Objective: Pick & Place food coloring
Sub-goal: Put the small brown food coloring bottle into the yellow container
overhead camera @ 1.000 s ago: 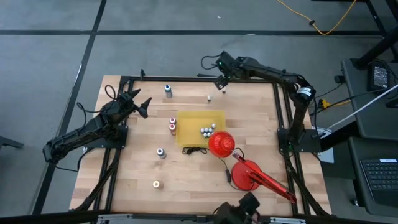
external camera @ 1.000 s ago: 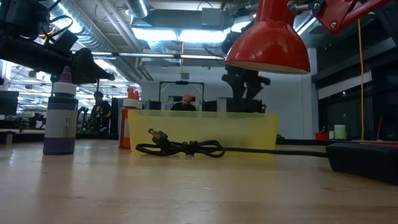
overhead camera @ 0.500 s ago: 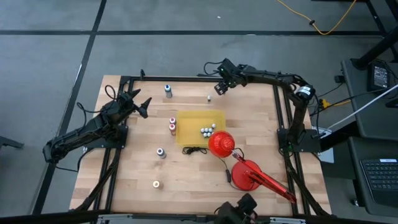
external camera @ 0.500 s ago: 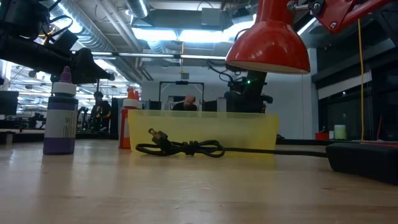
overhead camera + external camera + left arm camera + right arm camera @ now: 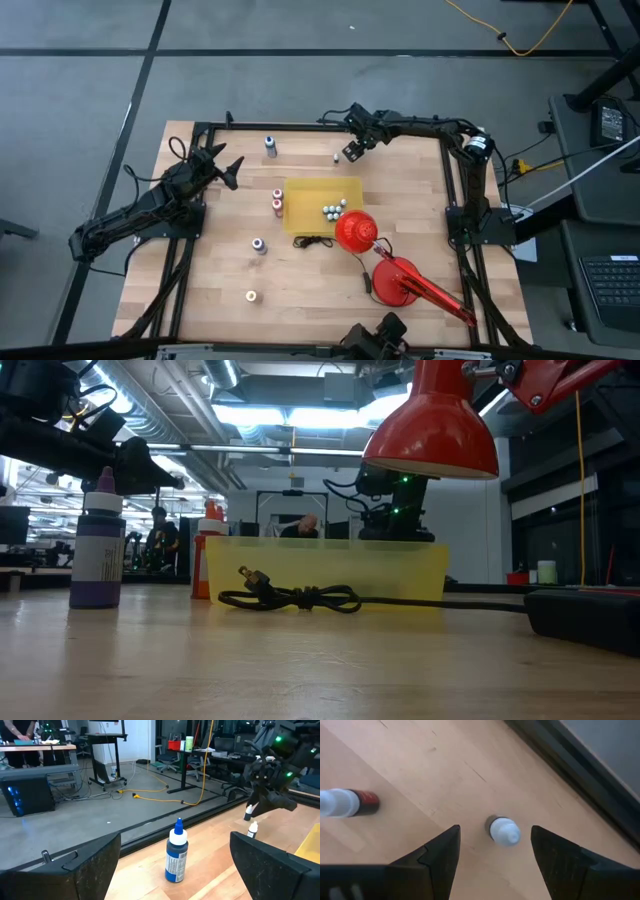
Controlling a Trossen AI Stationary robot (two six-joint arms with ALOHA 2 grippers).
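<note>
- Two dark two-finger grippers, both empty with fingers apart: right gripper (image 5: 349,151) above the wooden table's (image 5: 300,280) far edge; left gripper (image 5: 229,167) waiting at the left side.
- One small white-capped food coloring bottle (image 5: 504,830) upright, directly under the right gripper, between its spread fingers (image 5: 440,855), untouched.
- One blue-capped bottle (image 5: 176,852) upright ahead of the left gripper.
- Several bottles (image 5: 332,210) inside the yellow plastic tray (image 5: 300,225), near the right gripper.

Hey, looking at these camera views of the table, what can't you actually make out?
- Bottles in the yellow tray: hidden by its wall in the low view; high view shows only tiny dots.
- White-capped bottle under the right gripper: label unseen, viewed from above.
- Bottle near the front edge: too small to tell colour.
</note>
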